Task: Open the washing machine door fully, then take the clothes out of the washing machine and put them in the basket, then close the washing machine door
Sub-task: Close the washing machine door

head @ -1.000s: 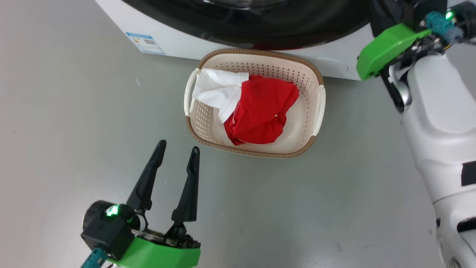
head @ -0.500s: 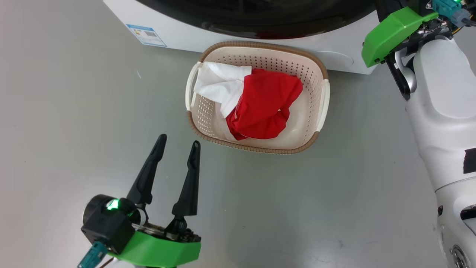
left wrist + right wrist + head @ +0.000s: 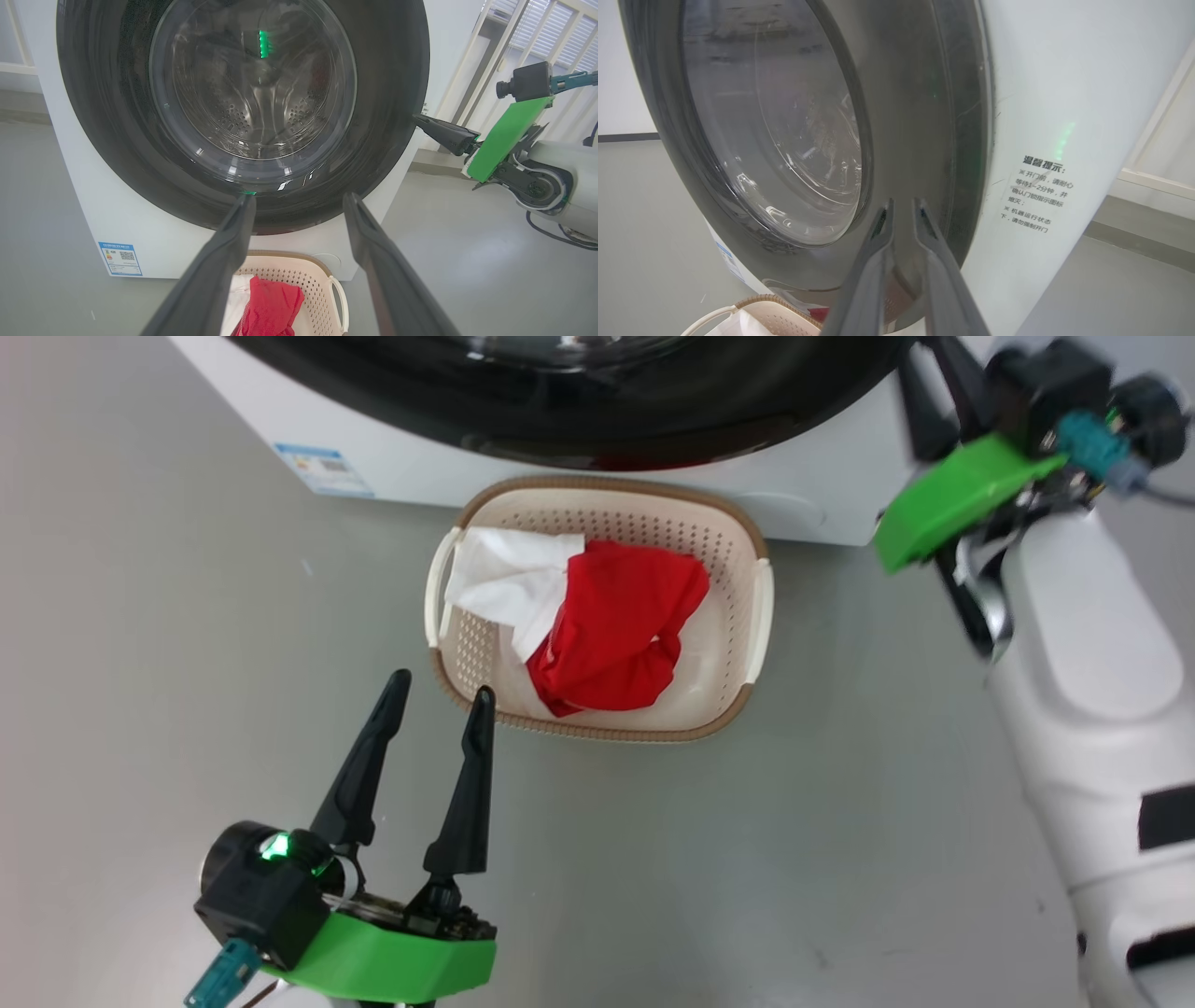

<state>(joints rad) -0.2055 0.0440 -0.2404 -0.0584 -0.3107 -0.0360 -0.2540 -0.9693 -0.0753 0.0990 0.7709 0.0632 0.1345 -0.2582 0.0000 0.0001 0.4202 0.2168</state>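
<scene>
clothes (image 3: 616,625) in basket (image 3: 721,649), door (image 3: 385,116) seemingly shut

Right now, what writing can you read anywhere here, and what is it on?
"温馨提示:" heads a notice on the washer's white side; the smaller lines beneath say to wait 1~2 minutes before opening the door and not to force it open while the machine is running.
Blue label on the washer's front: too small to read.

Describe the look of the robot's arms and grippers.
The left gripper and right gripper each have two long tapering black fingers on a bright green wedge housing, beside a black camera block with a teal connector. The right forearm is smooth, rounded white with a black patch; a dark cable trails below it.
</scene>
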